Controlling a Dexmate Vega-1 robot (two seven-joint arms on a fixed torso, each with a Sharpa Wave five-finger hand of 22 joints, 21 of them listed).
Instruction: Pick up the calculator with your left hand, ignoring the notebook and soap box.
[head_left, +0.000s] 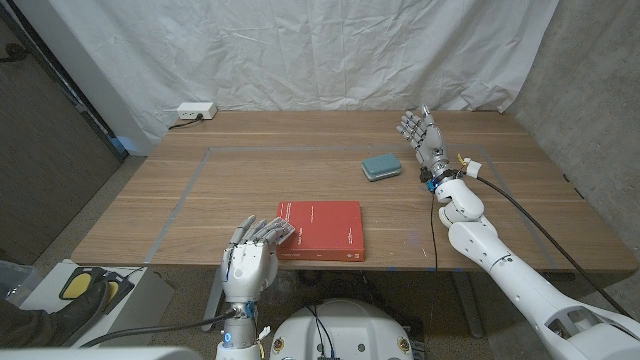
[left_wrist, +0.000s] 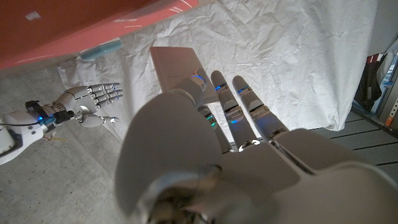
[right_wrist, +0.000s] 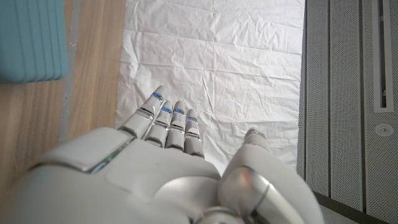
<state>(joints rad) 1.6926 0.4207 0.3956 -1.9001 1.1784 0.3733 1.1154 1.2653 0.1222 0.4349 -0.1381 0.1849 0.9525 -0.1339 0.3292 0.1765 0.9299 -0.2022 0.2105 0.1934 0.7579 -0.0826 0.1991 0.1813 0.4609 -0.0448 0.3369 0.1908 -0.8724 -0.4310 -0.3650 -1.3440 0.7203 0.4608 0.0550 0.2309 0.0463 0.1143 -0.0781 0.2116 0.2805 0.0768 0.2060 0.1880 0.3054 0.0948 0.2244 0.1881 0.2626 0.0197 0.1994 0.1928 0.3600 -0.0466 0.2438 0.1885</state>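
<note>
A pale grey flat slab, the calculator (left_wrist: 176, 62), stands up between the thumb and the fingers of my left hand (left_wrist: 217, 155). In the head view my left hand (head_left: 254, 256) is at the table's front edge, its fingers over the left corner of the red notebook (head_left: 320, 230), and the calculator shows at their tips. The teal soap box (head_left: 380, 167) lies farther back on the right. My right hand (head_left: 423, 136) stands just right of the soap box with its fingers spread and nothing in it. The soap box (right_wrist: 31, 40) shows beside my right hand (right_wrist: 155, 174).
A white power strip (head_left: 195, 111) lies at the table's back left corner. Blue tape lines (head_left: 190, 185) mark a rectangle on the wooden table (head_left: 250, 170). A black cable (head_left: 520, 210) runs along my right arm. A white curtain hangs behind the table.
</note>
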